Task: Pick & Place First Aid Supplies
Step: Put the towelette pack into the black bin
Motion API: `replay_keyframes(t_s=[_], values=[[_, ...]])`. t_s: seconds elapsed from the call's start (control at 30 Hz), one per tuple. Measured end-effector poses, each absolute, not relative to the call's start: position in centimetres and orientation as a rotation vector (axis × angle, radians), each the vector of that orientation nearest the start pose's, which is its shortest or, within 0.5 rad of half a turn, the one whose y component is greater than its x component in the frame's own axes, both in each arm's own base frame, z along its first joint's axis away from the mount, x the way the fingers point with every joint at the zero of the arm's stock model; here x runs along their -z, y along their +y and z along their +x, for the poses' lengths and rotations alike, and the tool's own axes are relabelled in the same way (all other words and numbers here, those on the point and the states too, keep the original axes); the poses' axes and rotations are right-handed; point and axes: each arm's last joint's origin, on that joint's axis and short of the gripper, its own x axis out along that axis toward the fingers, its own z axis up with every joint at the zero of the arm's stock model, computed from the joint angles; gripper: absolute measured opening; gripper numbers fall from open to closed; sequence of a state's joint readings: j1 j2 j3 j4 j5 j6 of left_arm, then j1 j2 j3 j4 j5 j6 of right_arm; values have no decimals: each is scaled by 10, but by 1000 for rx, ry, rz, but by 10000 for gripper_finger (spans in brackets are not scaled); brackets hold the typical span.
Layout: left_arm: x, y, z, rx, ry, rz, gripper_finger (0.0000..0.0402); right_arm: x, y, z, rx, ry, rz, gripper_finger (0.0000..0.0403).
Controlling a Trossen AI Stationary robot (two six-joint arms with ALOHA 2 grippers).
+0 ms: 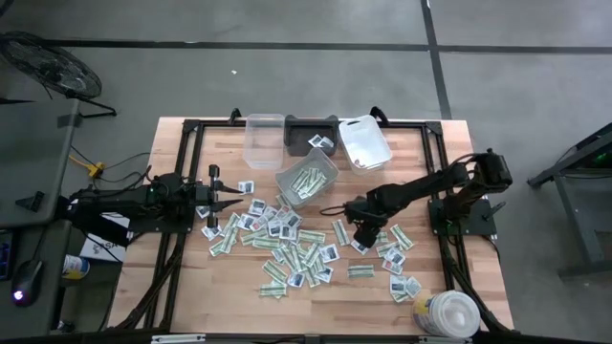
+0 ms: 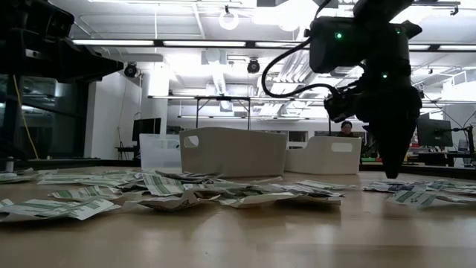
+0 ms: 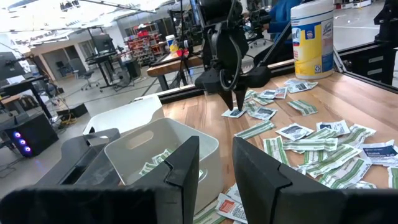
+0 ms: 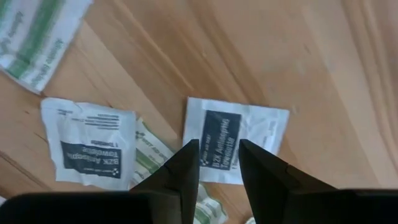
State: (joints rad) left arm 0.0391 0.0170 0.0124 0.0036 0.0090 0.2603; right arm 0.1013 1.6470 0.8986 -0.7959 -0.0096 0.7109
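Observation:
Many first aid supplies (image 1: pixel 287 244) lie flat and scattered across the wooden table's middle: green-and-white strips and squarish white packets. My right gripper (image 1: pixel 363 237) points straight down over one squarish white packet with dark print (image 4: pixel 236 134). It is open, with a narrow gap, and its fingertips (image 4: pixel 189 158) are low over the packet's near edge. My left gripper (image 1: pixel 234 199) waits level at the table's left. It is open and has nothing between its fingers (image 3: pixel 186 162). My right gripper comes from above, pointing down, one fingertip on each side of the dark print on the white packet (image 4: pixel 221 140), which lies flat on the table. I cannot tell whether the tips touch it.
A grey bin holding green strips (image 1: pixel 308 182) stands at centre, just ahead of the left gripper. A clear bin (image 1: pixel 265 139), a dark bin (image 1: pixel 311 129) and a white bin (image 1: pixel 365 143) line the far edge. A round white tub (image 1: pixel 447 313) stands at the near right corner.

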Motion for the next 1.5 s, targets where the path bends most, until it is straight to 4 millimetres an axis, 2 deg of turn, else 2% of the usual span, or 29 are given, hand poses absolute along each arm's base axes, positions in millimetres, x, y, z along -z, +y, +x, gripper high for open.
replay_keyframes(t_s=[0.33, 0.5, 0.77, 1.03, 1.5], values=[[-167, 4, 98, -29, 5, 260, 96, -147, 27, 263, 461, 1468, 431, 199], [-167, 4, 98, -30, 5, 260, 96, -147, 27, 264, 463, 1466, 430, 210], [-167, 4, 98, -30, 5, 260, 96, -139, 29, 270, 434, 1476, 490, 188], [-167, 4, 98, -29, 5, 260, 96, -133, 28, 272, 467, 1472, 463, 162], [-167, 4, 98, -30, 5, 260, 96, -132, 27, 272, 494, 1462, 431, 81]])
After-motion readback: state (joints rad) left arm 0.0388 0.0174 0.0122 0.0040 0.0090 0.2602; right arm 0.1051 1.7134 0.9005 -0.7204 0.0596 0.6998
